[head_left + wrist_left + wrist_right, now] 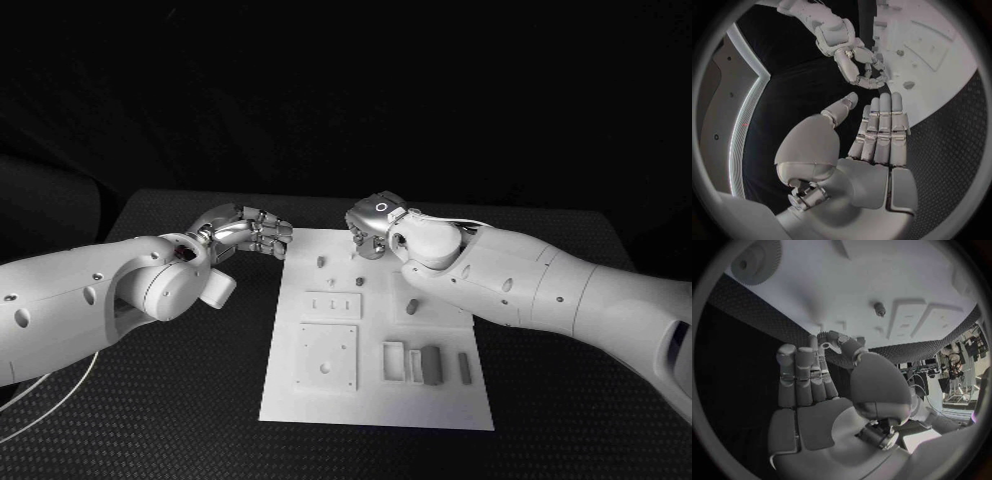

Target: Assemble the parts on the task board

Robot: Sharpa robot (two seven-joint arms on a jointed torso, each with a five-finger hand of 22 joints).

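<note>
With the left hand (248, 231) released beside the task board (378, 400) and the right hand (378, 226) curled at its far edge, grasp indeterminate, parts (426, 364) still lie loose, so picking one appears next.

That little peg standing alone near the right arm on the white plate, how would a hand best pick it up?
The peg stands upright on the task board, so its top is probably the part to pinch, coming straight down from above between thumb and a finger. Bare plate lies around it, leaving fingertips room. The right hand is nearer, though its arm hangs just beside the peg.
</note>
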